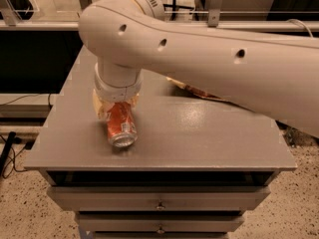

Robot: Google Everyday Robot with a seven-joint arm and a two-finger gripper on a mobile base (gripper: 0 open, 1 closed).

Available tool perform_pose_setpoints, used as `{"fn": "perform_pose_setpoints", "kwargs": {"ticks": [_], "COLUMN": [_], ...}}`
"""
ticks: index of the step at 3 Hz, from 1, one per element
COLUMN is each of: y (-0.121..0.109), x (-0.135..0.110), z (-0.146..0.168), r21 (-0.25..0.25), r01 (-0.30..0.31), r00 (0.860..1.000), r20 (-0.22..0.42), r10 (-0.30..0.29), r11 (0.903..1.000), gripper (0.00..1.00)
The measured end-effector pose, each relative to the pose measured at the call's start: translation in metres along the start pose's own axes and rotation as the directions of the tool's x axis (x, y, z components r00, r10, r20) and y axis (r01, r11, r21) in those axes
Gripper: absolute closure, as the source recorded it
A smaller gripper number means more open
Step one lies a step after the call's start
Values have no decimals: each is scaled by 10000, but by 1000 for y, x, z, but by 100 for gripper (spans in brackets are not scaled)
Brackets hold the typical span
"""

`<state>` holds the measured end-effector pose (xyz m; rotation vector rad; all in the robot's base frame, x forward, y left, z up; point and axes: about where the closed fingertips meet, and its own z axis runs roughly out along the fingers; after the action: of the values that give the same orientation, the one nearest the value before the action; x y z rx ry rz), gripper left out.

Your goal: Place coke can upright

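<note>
The coke can (121, 128) is red with a silver end and lies on its side on the grey table top (199, 138), near the front left, with its silver end facing the front edge. My gripper (116, 109) comes down from the big white arm (199, 49) straight over the can. Its yellowish fingers (101, 108) are closing in on both sides of the can's rear half. The can still rests on the table. The rear end of the can is hidden under the wrist.
A flat brown and orange packet (195, 90) lies on the table behind the arm, partly hidden by it. The table is a cabinet with drawers (159, 203) below. A metal rail (45, 25) runs along the back. Cables (10, 148) lie on the floor at left.
</note>
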<state>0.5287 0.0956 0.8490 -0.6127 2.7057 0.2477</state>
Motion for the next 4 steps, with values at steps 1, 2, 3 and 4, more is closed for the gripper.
{"fn": "perform_pose_setpoints", "kwargs": {"ticks": [1, 2, 3, 4], "y": [2, 2, 2, 4], "x": [-15, -15, -15, -25], "z": [-28, -30, -30, -41], "r21": [178, 195, 195, 135], "r01": [727, 814, 814, 1596], "r00": [9937, 9925, 9925, 9740], "r20": [845, 898, 898, 1604], "r10": [-739, -829, -829, -1597], "r11": [9972, 9965, 9965, 9871], "gripper": [96, 100, 100, 100]}}
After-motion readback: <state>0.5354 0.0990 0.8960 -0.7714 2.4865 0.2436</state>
